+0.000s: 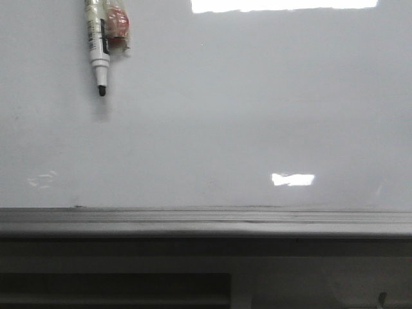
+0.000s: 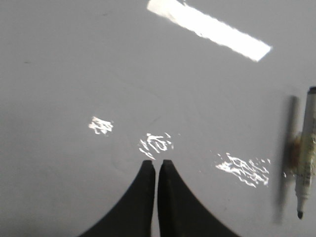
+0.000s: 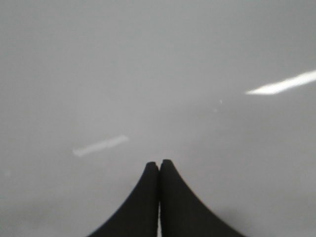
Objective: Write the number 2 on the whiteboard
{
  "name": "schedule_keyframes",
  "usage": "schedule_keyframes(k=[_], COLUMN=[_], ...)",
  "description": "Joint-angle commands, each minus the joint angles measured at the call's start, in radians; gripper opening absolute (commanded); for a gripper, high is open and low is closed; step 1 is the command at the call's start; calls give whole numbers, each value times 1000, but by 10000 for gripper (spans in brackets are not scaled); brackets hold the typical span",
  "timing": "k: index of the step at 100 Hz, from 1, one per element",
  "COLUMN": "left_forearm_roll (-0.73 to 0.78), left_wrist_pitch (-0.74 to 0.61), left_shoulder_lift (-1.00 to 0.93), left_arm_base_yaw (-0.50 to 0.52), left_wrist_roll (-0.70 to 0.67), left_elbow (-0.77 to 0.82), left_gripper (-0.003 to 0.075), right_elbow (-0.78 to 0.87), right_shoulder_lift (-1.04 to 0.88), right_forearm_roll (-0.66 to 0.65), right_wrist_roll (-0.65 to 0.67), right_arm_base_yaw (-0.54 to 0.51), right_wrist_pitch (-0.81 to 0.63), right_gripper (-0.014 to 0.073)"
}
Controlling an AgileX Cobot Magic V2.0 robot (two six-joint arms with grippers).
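The whiteboard [image 1: 219,129] fills the front view, glossy white-grey, and I see no marker strokes on it, so no number 2 shows. A white marker pen [image 1: 98,45] with a black tip lies uncapped at the board's far left, tip pointing toward the near rail. The left wrist view shows the same pen [image 2: 307,163] off to one side of my left gripper [image 2: 157,163], which is shut on nothing over bare board [image 2: 74,74]. My right gripper [image 3: 159,164] is also shut and empty above plain board [image 3: 148,64]. Neither gripper appears in the front view.
A small clear packet with something red inside [image 1: 118,26] lies against the pen. A grey metal rail [image 1: 206,222] edges the board's near side, with a dark ledge below it. Bright light reflections [image 1: 293,179] sit on the board.
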Motion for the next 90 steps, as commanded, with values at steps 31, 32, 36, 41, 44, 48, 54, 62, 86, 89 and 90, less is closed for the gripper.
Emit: schedule_keyframes(k=[31, 32, 36, 41, 44, 48, 54, 62, 86, 89, 90], left_forearm_roll=[-378, -389, -458, -533, -569, -617, -672, -740, -810, -810, -810], left_wrist_pitch=[-32, -32, -32, -32, -32, -32, -32, -28, 12, 19, 21], left_shoulder_lift=[207, 215, 238, 276, 305, 336, 396, 474, 730, 757, 769], left_arm_base_yaw=[-178, -185, -206, -228, -240, -255, -273, -294, -357, -368, -373], left_wrist_roll=[389, 410, 459, 531, 562, 603, 654, 730, 827, 827, 827], left_elbow=[-151, -151, -153, -157, -162, -172, -194, -231, -350, -364, -371], left_gripper=[3, 8, 43, 97, 132, 190, 267, 360, 388, 388, 388], right_elbow=[-220, -224, -227, -233, -237, -240, -245, -245, -245, -245, -245], right_shoulder_lift=[258, 261, 268, 276, 278, 278, 278, 278, 278, 278, 278], right_forearm_roll=[-30, -30, -27, -25, -25, -23, -21, -19, -15, -15, -15], right_wrist_roll=[-57, -57, -57, -57, -57, -57, -57, -57, -57, -57, -57], right_arm_base_yaw=[120, 122, 133, 139, 144, 146, 146, 146, 146, 146, 146], right_wrist_pitch=[64, 64, 64, 66, 63, 63, 61, 58, 60, 60, 60], right_gripper=[129, 144, 250, 372, 426, 472, 475, 464, 464, 464, 464])
